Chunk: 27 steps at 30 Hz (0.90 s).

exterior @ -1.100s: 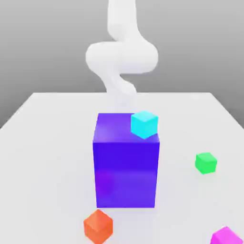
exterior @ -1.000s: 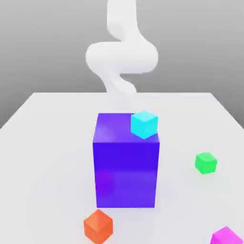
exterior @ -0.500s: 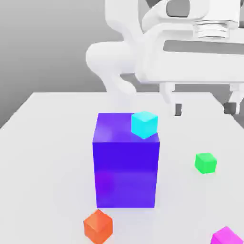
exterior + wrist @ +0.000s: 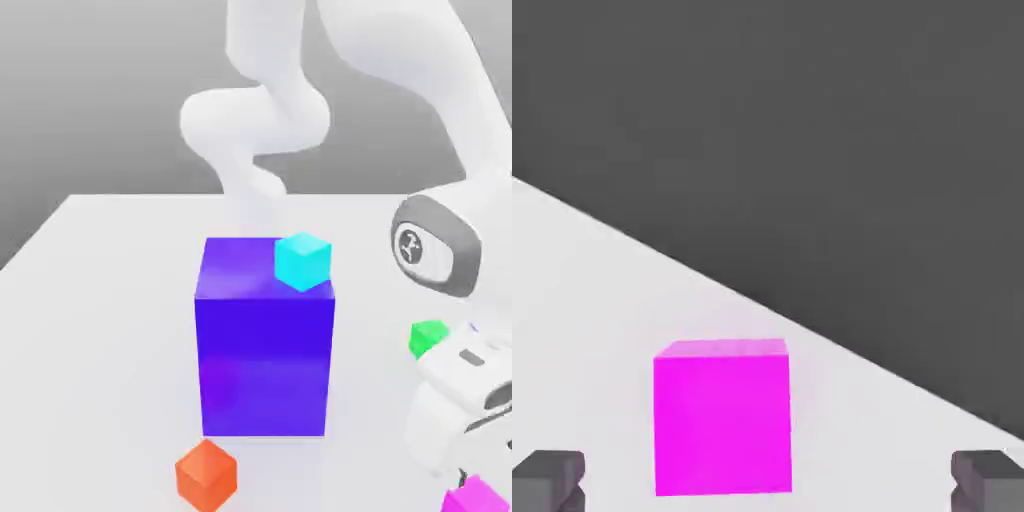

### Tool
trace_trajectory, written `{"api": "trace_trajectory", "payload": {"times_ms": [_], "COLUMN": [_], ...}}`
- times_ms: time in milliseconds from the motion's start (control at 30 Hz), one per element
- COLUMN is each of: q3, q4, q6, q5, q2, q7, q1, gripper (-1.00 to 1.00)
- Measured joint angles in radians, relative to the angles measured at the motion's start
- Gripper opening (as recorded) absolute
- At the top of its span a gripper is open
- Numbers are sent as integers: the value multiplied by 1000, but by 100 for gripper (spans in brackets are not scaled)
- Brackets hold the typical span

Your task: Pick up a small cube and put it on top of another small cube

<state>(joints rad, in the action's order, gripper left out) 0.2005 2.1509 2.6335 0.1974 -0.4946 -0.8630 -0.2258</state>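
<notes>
Starting at the exterior view's left, the white table [image 4: 100, 300] lies bare up to an orange-red cube [image 4: 207, 474] resting near the front edge. Just behind it stands the big blue-purple block [image 4: 264, 340], and a small cyan cube [image 4: 302, 260] sits on its top face at the corner toward the exterior view's right. Behind the block, the white Panda arm [image 4: 255, 120] rises from the far side of the table, loops up and bends down on the exterior view's right. There a small green cube [image 4: 427, 338] rests on the table, partly covered by the wrist. Below it, at the front corner, the small bright magenta-pink cube [image 4: 478, 497] sits on the table with the hand directly above it.

From the hand view, the gripper [image 4: 768, 482] stands wide open and holds nothing: its two dark fingertips [image 4: 550, 480] flank the magenta-pink cube [image 4: 722, 418] well apart from its sides, without touching it, and the cube lies closer to one fingertip than to the other.
</notes>
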Motion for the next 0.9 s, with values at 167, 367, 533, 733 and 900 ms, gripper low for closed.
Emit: {"api": "trace_trajectory", "payload": {"times_ms": [167,367,533,733,900], "q3": [-28,-19,59,216,315], "q4": [-21,-15,70,283,465], "q6": [67,46,-33,-17,-1], "q5": [27,17,-61,-218,-354], "q2": [-93,-65,103,314,492], "q7": [-19,-12,44,153,248], "q1": [-24,-18,2,-24,-113], "gripper": [-100,-100,-100,-100,-100]}}
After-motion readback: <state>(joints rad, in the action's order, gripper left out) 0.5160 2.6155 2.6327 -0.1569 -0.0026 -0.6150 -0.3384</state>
